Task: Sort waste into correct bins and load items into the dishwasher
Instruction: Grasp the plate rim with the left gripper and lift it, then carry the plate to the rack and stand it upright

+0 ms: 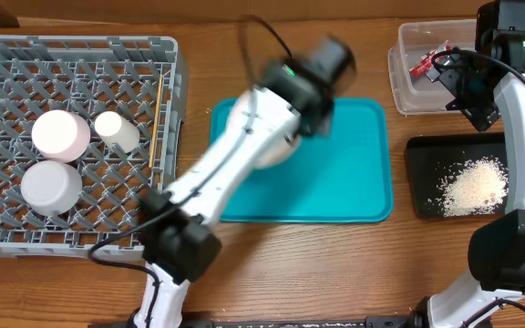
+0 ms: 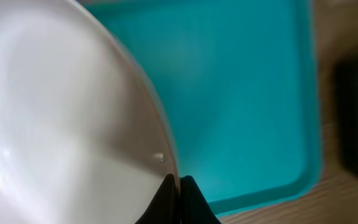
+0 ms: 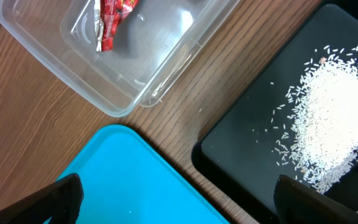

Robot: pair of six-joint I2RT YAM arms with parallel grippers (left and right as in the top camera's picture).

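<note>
left gripper [image 2: 179, 186] at bottom centre of its wrist view, jaws pinched on the rim of large white plate [image 2: 61, 124], plate over teal tray [image 2: 247, 93]. left arm [image 1: 235, 155] reaches diagonally from lower left to top centre, blurred. right gripper [image 3: 178, 186] fingers wide apart, holding nothing, near clear tub [image 3: 61, 71] at upper left holding red wrapper [image 3: 114, 18]. rice [image 3: 334, 118] in black tray [image 3: 241, 146].

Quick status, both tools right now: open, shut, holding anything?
Left tool: closed on the rim of the large white plate.
Right tool: open, holding nothing.
</note>
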